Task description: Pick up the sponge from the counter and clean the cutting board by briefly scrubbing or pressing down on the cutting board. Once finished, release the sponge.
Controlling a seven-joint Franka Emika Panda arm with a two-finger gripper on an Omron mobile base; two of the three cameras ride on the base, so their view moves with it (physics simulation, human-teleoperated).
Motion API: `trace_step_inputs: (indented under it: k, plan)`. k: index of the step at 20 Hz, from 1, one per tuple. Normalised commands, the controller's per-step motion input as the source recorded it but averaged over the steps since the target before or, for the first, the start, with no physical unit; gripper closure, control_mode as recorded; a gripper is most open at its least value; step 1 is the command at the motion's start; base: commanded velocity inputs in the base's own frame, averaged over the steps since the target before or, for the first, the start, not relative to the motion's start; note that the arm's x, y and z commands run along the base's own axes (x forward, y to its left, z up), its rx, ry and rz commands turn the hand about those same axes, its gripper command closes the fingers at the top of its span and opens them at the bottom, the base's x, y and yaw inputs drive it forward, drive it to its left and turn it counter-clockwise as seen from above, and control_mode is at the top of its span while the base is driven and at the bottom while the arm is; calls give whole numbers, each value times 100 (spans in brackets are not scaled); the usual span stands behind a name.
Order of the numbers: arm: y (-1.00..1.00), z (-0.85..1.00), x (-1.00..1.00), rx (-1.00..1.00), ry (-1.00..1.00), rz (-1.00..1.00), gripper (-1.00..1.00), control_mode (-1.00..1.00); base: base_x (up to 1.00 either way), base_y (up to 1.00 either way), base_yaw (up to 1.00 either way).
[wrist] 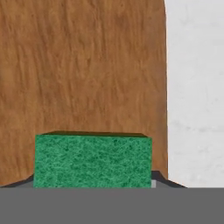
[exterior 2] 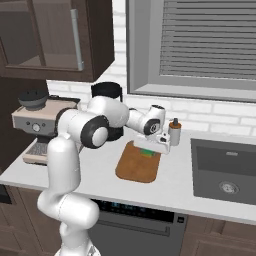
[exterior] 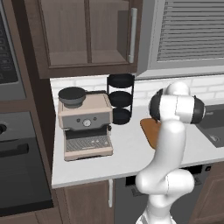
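Over cutting board (exterior 2: 137, 167), end effector (exterior 2: 150, 149) w/ sponge (wrist: 92, 161)

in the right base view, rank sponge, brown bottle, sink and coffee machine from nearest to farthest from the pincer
1. sponge: at the pincer, over the cutting board.
2. brown bottle: just right of it, by the backsplash.
3. sink: farther right, set into the counter.
4. coffee machine: far left end.

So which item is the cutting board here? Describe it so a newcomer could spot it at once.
Start at the window and drop to the white counter left of the dark sink. The cutting board lies flat there, under the hand with the green sponge. It is the one thin orange-brown wooden slab, with rounded corners.
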Motion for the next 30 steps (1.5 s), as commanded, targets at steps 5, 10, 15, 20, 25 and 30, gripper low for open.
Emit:
trace_step_inputs:
  k: [5,10,15,20,25,30]
  plan:
    - [31,0,-64,0,0,1,100,-100,0,0,0]
    - [97,3,-17,0,0,4,100,-100,0,0,0]
    - [100,14,-22,0,1,5,100,-100,0,0,0]
    - [88,12,-8,0,1,2,100,-100,0,0,0]
    - [68,-5,0,0,12,0,100,-100,0,0,0]
    - [16,-43,-1,0,4,0,100,-100,0,0,0]
